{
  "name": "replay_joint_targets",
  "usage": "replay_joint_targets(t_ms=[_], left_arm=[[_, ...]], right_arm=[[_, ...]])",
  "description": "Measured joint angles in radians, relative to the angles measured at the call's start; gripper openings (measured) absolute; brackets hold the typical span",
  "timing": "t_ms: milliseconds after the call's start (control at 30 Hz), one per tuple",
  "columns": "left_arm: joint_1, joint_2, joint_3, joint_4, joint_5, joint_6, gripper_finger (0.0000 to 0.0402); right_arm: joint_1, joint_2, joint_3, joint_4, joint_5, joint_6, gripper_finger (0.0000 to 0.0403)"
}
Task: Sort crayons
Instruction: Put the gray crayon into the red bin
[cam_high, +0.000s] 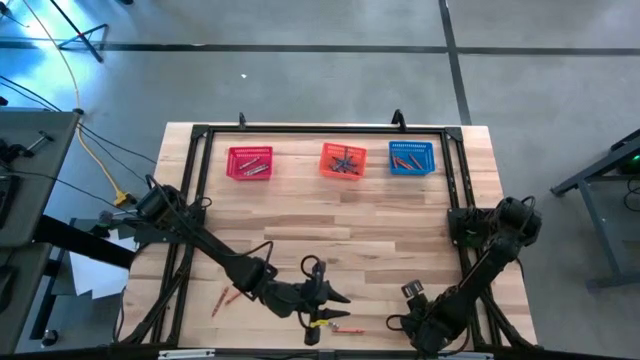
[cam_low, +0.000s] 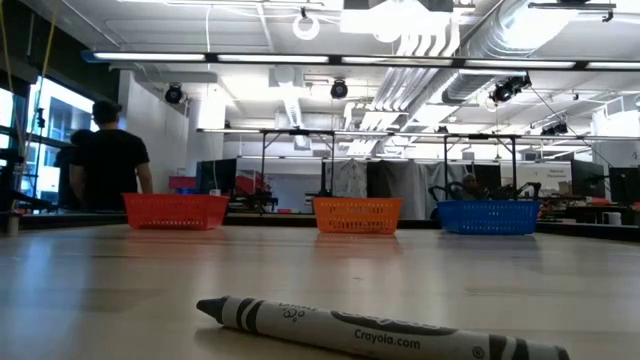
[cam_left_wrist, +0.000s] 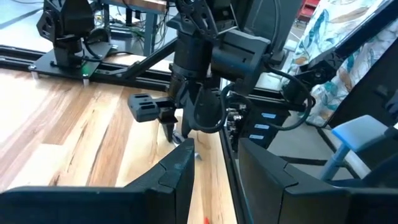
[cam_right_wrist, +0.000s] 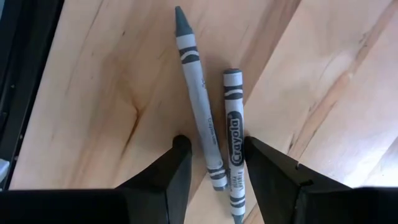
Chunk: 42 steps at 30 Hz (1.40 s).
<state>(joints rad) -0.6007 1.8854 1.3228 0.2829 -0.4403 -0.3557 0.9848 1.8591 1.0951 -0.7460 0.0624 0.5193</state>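
We are at the picking step: the right gripper, jaws released, straddles two grey crayons and must descend and close, while the left gripper waits released near the table's front edge.

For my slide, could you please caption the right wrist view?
Open right gripper poised around two grey crayons on the wooden table.

three baskets — two grey crayons by one pincer
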Motion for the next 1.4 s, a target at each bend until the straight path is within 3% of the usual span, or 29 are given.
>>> replay_joint_targets(t_ms=[433,667,900,1167,1400], left_arm=[[0.0,0.0,0.0,-0.001,-0.002,0.019,0.011],[0.0,0.0,0.0,-0.001,-0.002,0.046,0.011],[0.0,0.0,0.0,-0.001,-0.001,0.046,0.011],[0.0,0.0,0.0,-0.001,-0.015,0.046,0.011],[0.001,0.0,0.0,-0.001,-0.018,0.045,0.011]], right_arm=[[0.005,-0.002,0.0,-0.054,-0.052,0.083,0.0149],[0.004,-0.002,-0.004,-0.171,-0.087,0.083,0.0149],[-0.006,-0.002,-0.004,-0.166,-0.043,0.083,0.0149],[-0.027,-0.003,-0.004,-0.153,0.092,0.082,0.0149],[-0.043,-0.003,-0.005,-0.097,0.105,0.082,0.0149]])
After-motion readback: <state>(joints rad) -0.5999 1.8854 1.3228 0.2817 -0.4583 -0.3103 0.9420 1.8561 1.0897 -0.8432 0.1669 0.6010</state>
